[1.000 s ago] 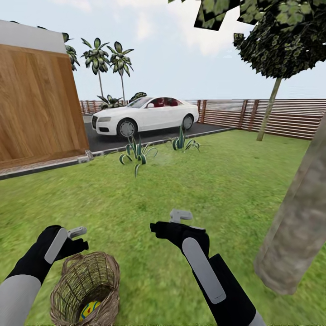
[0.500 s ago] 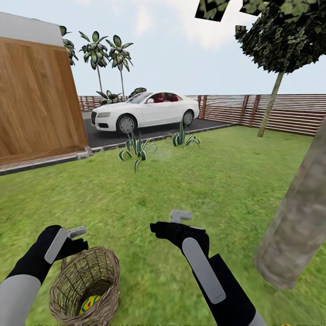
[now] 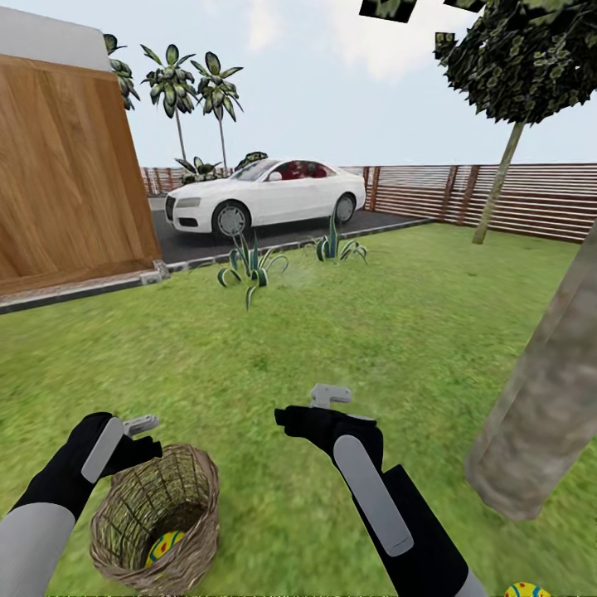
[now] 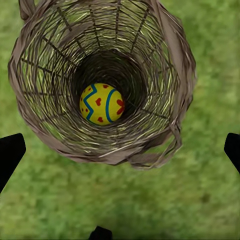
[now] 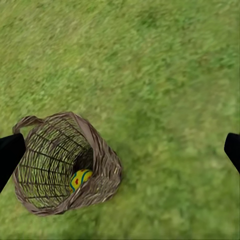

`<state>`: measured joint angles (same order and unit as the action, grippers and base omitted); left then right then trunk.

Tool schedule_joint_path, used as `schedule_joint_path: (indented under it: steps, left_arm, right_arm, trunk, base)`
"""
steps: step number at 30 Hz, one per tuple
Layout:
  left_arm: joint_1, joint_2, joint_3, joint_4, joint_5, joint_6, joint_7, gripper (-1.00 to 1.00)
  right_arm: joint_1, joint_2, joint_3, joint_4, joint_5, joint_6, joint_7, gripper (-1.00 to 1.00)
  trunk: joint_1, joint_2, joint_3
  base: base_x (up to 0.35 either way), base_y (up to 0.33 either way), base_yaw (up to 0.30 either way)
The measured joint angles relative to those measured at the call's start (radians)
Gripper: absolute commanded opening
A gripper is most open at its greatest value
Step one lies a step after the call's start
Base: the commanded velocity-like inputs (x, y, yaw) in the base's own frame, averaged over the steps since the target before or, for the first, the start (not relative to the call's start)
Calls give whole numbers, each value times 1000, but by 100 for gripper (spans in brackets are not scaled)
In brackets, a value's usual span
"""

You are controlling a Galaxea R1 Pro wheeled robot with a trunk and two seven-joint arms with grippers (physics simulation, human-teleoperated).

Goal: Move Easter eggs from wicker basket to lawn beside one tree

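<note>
Egg (image 4: 102, 103) — long axis tilted — lies in wicker basket (image 3: 186, 554).

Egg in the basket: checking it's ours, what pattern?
Yellow with blue zigzag lines and red hearts; the egg shows best in the left wrist view.

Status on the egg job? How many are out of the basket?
Done: one Easter egg lies on the lawn near the thick tree. In hand: nothing; left gripper and right gripper are open above the grass. Left: one egg in the wicker basket is visible; the third egg's location cannot be told.
</note>
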<state>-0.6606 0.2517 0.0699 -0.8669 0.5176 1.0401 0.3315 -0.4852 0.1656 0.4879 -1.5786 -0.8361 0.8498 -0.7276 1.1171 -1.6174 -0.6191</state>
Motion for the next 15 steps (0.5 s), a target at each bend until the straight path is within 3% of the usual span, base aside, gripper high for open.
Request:
schedule_joint_path:
  steps: [15]
  left_arm:
    - [-1, 1, 0, 0, 0, 0, 2, 100]
  right_arm:
    - [0, 0, 2, -5, 1, 0, 0, 100]
  trunk:
    - [0, 0, -9]
  base:
    - [69, 37, -1]
